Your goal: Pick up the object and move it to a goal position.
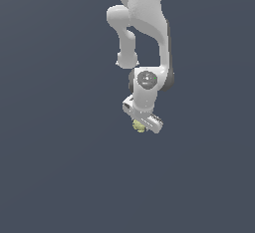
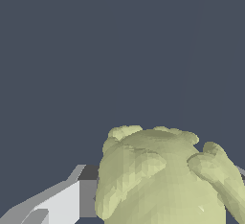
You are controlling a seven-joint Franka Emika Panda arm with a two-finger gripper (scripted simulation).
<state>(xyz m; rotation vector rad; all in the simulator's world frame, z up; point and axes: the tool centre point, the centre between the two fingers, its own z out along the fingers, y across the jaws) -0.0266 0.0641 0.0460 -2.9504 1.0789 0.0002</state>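
Ball [image 1: 139,126] mostly hidden under hand [image 1: 143,122]; grip unclear.

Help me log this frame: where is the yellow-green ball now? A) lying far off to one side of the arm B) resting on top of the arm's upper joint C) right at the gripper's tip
C: in the exterior view the ball sits tucked under the gripper, and it fills the wrist view beside a finger.

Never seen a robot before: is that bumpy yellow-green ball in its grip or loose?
In its grip: the bumpy yellow-green ball sits against the white end effector.
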